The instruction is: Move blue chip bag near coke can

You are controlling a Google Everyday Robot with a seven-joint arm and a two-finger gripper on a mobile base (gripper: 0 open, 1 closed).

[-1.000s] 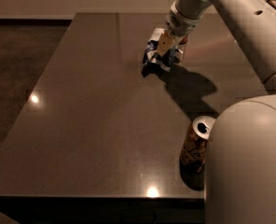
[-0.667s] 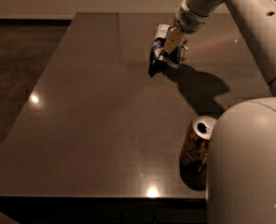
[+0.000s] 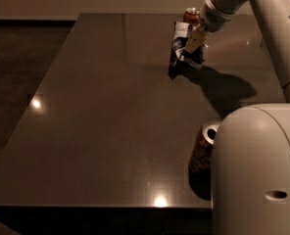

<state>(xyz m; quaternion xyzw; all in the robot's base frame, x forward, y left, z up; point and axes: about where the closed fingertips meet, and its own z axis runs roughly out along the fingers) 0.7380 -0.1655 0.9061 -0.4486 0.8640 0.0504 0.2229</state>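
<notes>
The end effector is hanging over the far right part of the dark worktop, toward 1 o'clock from the worktop's middle, and it is grasping the blue chip bag, its fingers clenching the bag's right side. The bag is standing nearly on end, with its long axis running from 12 o'clock to 6 o'clock and leaning only slightly; its pale, crinkled top edge is pointing up toward 12 o'clock and its dark lower end is pointing down at the worktop. Whether that lower end is touching the surface or hovering just above it is not showing clearly. The coke can is standing upright just behind the bag's top, at about 1 o'clock from the bag, with only its red upper part and silver lid peeking out. The white arm is reaching in from the upper right and casting a broad shadow at 4 o'clock from the bag. 1 gold-brown can is standing upright near the front right edge, well apart from the bag at 6 o'clock, partly hiding behind the rounded white robot body. What either of the 2 cans is holding inside is not showing.
</notes>
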